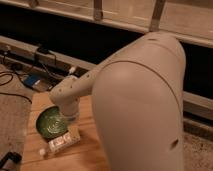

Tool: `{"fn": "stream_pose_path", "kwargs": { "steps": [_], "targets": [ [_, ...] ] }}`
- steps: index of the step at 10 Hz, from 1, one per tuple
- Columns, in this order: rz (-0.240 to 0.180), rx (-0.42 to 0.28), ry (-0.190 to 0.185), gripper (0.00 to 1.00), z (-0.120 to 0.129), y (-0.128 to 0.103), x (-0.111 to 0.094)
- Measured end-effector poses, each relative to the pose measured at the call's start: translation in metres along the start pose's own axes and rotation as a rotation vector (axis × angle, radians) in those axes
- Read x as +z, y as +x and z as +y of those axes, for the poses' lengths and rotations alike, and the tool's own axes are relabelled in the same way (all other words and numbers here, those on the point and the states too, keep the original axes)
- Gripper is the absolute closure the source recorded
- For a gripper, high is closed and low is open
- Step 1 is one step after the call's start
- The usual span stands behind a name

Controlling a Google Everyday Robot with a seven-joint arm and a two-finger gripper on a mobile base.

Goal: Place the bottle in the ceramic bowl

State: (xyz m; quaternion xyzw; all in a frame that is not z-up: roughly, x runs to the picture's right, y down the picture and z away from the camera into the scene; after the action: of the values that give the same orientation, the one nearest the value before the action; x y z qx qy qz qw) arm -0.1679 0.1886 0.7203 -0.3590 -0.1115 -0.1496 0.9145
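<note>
Wooden bench (84,148) filled the lower left of the frame. On it the bottle (61,144) lay on its side, cap toward the lower left corner, just below the ceramic bowl (47,125) and outside it. I could not tell whether the two touched. I judged the bottle light and stiff but slick and apt to roll, so I would pinch it across the labelled middle, not at the narrow cap. The tool (71,113) hung by the bowl's right-hand rim, just above the bottle in the frame, jaws spread wide and holding nothing. The glazed bowl looked breakable, so I reckoned on a soft set-down. At the left, cables (15,80) trailed over speckled floor (12,120).
</note>
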Motion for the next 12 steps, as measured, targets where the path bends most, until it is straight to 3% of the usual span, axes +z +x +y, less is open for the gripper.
{"fn": "stream_pose_path", "kwargs": {
  "steps": [2,4,7,12],
  "targets": [
    [0.003,0.012,0.011,0.2,0.001,0.006,0.0],
    [0.012,0.055,0.018,0.2,0.007,0.027,-0.003],
    [-0.001,0.082,-0.001,0.2,0.013,0.038,0.01],
    [-0.024,0.047,-0.062,0.2,0.013,0.021,0.041]
  ]
}}
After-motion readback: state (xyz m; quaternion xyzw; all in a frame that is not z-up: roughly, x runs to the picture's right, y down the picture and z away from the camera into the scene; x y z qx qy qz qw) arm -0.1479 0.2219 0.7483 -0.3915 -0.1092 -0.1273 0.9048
